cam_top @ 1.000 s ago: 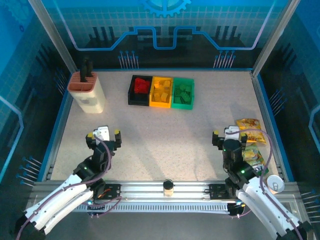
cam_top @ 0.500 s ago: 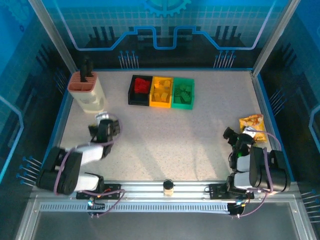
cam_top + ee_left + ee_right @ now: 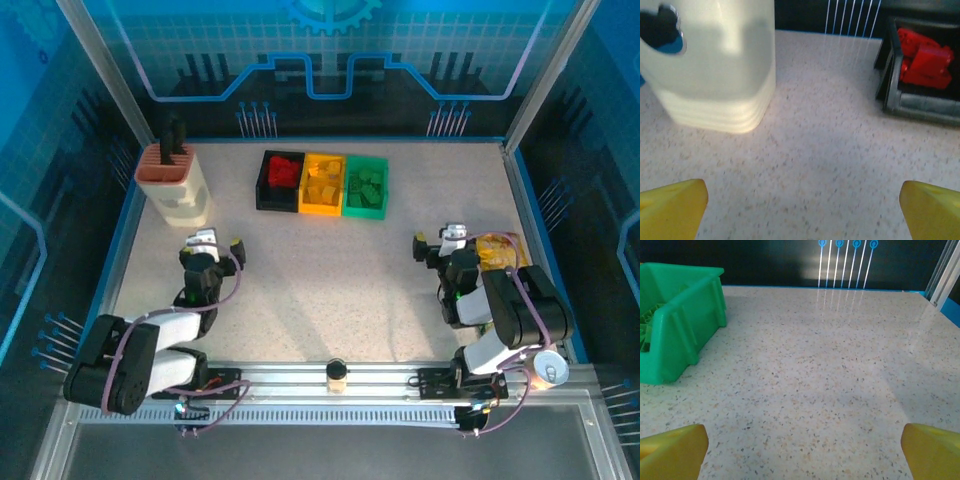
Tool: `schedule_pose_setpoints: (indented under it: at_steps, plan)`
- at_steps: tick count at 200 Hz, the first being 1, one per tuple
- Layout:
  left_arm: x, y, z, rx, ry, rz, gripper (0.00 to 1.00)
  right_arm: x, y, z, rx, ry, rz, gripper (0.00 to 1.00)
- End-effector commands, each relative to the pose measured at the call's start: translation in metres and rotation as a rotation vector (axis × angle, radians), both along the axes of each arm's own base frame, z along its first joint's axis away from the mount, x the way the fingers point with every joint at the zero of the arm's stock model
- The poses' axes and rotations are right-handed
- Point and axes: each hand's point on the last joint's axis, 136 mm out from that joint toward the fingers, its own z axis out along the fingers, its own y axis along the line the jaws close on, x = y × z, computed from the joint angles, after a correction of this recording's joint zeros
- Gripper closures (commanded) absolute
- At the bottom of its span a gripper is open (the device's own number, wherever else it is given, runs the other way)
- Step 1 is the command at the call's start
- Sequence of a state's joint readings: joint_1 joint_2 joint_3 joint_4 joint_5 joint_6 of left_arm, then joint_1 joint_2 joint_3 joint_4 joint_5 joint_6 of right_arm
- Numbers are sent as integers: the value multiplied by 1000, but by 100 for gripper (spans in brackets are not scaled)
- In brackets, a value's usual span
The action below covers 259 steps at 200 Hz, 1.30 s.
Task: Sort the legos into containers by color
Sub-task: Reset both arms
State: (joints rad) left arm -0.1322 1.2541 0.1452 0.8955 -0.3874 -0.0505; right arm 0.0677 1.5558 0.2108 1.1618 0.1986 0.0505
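I have both grippers spread wide and neither has hold of anything. The left gripper (image 3: 210,249) sits low over the bench (image 3: 330,280) near its left edge, just in front of the knife block (image 3: 178,190). On the left wrist camera its yellow fingertips (image 3: 670,207) stand far apart over bare bench, with the knife block (image 3: 715,65) ahead on the left and the black bin (image 3: 920,102) with red legos (image 3: 925,60) ahead on the right.

The right gripper (image 3: 452,245) is near the right edge, just beside the snack bags (image 3: 505,252). Its fingertips (image 3: 672,447) are equally far apart, and the green bin (image 3: 682,325) is ahead on its left.

The three bins stand touching in a row near the middle of the far edge. The black bin (image 3: 277,205) holds red legos (image 3: 284,170), the yellow bin (image 3: 322,208) holds yellow legos (image 3: 322,185), and the green bin (image 3: 364,211) holds green legos (image 3: 366,183).
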Motion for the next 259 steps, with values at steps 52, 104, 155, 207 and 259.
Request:
schedule_pose_setpoints:
  at_steps: [52,104,155,207,259]
  plan:
    - [63,2,-8,-60,52,-108,1,34,21,11,-11,76,136,0]
    - [65,0,-6,-58,30,-121,1,33,23,11,-25,75,132,0]
    - [65,-1,-6,-56,27,-124,1,33,24,11,-27,74,137,0]
    - [66,-4,-5,-49,31,-144,1,34,23,10,-21,76,141,0]
    - [66,-4,-5,-49,31,-143,1,34,23,11,-21,76,141,0]
